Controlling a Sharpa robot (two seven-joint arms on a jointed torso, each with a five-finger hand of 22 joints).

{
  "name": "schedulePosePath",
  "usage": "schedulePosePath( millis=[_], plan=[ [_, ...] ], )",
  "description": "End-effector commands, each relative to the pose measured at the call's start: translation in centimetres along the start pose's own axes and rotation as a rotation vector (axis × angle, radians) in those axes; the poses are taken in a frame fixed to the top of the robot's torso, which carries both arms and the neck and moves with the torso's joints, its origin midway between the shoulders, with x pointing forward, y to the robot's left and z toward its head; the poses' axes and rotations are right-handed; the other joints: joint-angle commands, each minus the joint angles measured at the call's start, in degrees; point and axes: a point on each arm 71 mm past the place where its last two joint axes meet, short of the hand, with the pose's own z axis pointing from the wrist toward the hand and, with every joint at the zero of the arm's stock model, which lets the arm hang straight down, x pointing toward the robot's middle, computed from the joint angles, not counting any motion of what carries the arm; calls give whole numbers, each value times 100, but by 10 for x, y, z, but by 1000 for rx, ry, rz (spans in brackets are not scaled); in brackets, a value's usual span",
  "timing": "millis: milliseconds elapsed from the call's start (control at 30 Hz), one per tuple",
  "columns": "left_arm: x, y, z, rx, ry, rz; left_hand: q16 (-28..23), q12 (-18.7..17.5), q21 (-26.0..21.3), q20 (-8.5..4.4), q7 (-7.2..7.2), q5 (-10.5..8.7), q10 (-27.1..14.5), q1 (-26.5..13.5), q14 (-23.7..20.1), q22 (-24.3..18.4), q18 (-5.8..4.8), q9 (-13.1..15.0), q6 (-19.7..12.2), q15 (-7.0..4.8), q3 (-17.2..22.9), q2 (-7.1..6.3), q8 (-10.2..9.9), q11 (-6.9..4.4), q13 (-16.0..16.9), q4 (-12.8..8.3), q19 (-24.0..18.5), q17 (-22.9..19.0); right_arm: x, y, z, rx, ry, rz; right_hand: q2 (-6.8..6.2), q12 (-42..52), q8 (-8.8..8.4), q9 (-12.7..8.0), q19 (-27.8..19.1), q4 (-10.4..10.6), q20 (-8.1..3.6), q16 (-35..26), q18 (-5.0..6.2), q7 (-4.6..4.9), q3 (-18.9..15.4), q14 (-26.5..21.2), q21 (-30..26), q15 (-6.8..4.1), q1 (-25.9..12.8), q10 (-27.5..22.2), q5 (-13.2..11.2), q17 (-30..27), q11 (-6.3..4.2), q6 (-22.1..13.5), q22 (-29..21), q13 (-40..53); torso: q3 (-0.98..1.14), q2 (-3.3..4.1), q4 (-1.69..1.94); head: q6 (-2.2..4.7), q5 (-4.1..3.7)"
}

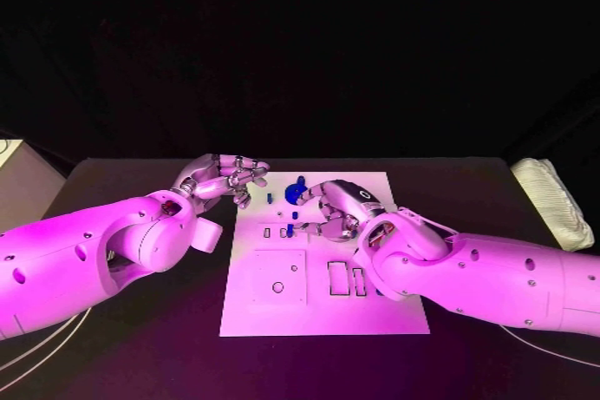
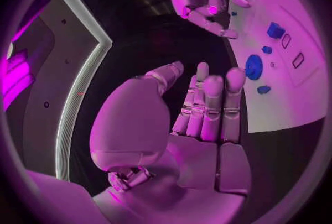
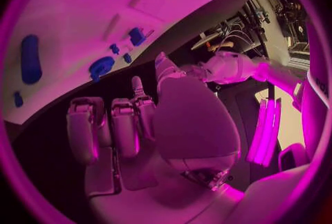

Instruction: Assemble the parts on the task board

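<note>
The white task board (image 1: 375, 318) lies in the middle of the black table. Blue parts sit near its far end: a round one (image 1: 295, 193) and two small ones (image 1: 289, 215) (image 1: 288, 231). My left hand (image 1: 226, 178) hovers by the board's far left corner, fingers extended and palm bare (image 2: 207, 119). My right hand (image 1: 335, 211) hangs over the board just right of the blue parts, fingers bent and apart, holding nothing (image 3: 131, 130). The left wrist view shows the round part (image 2: 254, 66) and a blue block (image 2: 275, 30). In the right wrist view lie a long blue part (image 3: 30, 58) and the round part (image 3: 102, 67).
The board's near half has a square recess (image 1: 277, 275) and narrow slots (image 1: 339, 277). A pale folded cloth (image 1: 551, 200) lies at the table's right edge, and a pale box (image 1: 16, 187) stands beyond its left edge.
</note>
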Motion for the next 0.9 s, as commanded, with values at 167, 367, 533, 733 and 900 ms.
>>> schedulePosePath(
  millis=[167,367,533,733,900],
  plan=[
    [10,20,11,-275,87,259,678,2254,235,-74,-140,33,-693,-48,305,263,-98,630,-181,-109,249,79,1264,-171,1368,317,154,699,-33,-15,-7,-3,68,180,139,-196,97,9,120,-13,24,-151,159,2,134,465,-577,-9,141,-116,34,1002,-18,39,882,834,29,-160,-58,-39,104],
    [15,22,24,-386,142,420,871,2737,351,-113,-196,-3,-802,-309,469,433,-135,1040,-511,-127,392,-65,1930,-192,1526,656,318,917,-56,-40,-10,14,87,264,161,-729,323,52,-358,-45,-4,-505,364,-37,286,235,-1531,-43,329,-552,221,310,-55,134,290,440,59,-240,-95,-66,175],
    [23,18,37,-453,180,568,1172,3139,593,-159,-275,-13,-413,-440,760,850,-218,1218,-478,-183,294,-153,2225,-260,1933,839,672,1379,-68,-59,-12,41,62,286,115,-1324,398,37,-759,-32,-4,-919,527,-13,424,0,-2455,-39,420,-1010,294,-315,-42,-22,-287,-28,66,-282,-91,-110,176],
    [29,16,48,-507,203,696,1310,3321,724,-204,-329,-14,-236,-598,887,1067,-262,1367,-461,-227,108,-195,2421,-307,2114,1063,851,1597,-75,-68,-15,53,32,286,49,-2150,528,36,-1221,-13,4,-1536,722,-3,539,-317,-3684,-34,408,-1621,334,-1098,-34,-127,-1070,-730,73,-291,-94,-131,196],
    [35,15,57,-531,227,807,1409,3456,822,-238,-379,-16,-81,-816,979,1237,-295,1516,-433,-264,-78,-152,2585,-349,2271,1104,983,1767,-78,-73,-15,54,9,284,-73,-3773,710,24,-1788,-10,15,-3116,968,9,747,-922,-5697,-23,392,-2593,345,-2661,-23,-275,-2461,-2312,73,-276,-80,-147,196]
  ],
)
